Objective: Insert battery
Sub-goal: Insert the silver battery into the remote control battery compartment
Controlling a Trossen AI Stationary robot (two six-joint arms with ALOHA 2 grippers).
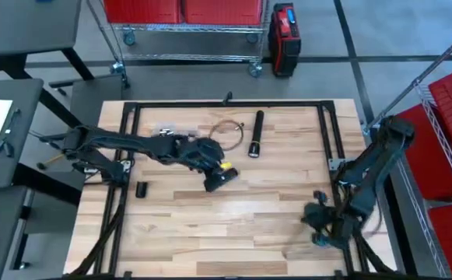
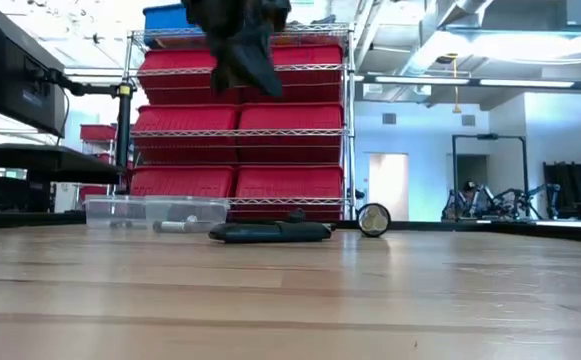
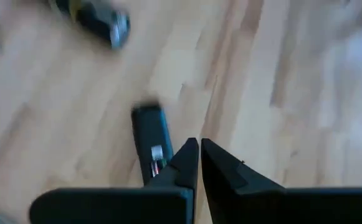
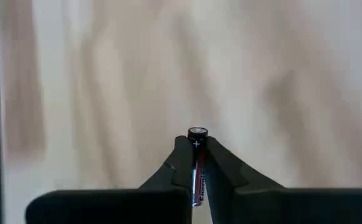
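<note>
Battery (image 4: 197,163) sits upright, clamped between right claw (image 4: 196,158) fingertips; left claw (image 3: 199,149) clenched empty.

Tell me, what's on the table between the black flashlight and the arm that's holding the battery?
Only bare wood. In the high view, nothing lies between the flashlight and the right gripper, whose fingers are shut on the battery.

We see even, soft overhead light on table (image 1: 233,225) from above; shadows faint. Low view: strong glare from bright ceiling and back wall, near tabletop out of focus, left arm (image 2: 238,40) dark silhouette against it. Left wrist view heavily motion-blurred, wood grain smeared. Right wrist view: background smeared pale, battery (image 4: 197,163) sharp with glinting tip.
</note>
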